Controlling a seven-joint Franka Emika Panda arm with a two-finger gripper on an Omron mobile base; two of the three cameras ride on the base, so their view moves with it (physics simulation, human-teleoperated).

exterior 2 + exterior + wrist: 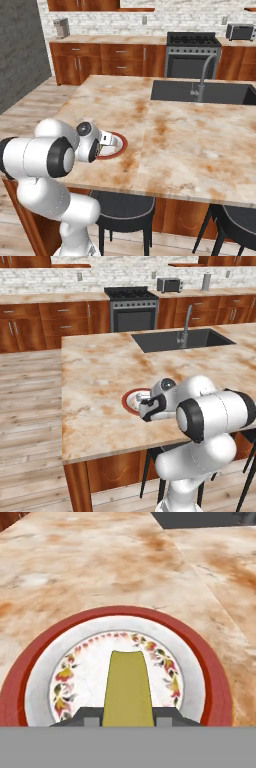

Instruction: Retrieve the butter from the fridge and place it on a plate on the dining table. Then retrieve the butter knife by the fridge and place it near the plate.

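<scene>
White Franka arm (pixel 210 421) folded low, elbow bent, forearm reaching forward, wrist pitched down. 2-finger gripper (pixel 128 718) sits at the bottom of the hand view, dark fingertips (pixel 90 717) narrowly spaced and clamped on the yellow-olive butter stick (pixel 127 689), which sticks out forward between them. In the base views the dark-and-white hand (pixel 152 406) points out and down from the wrist.
</scene>
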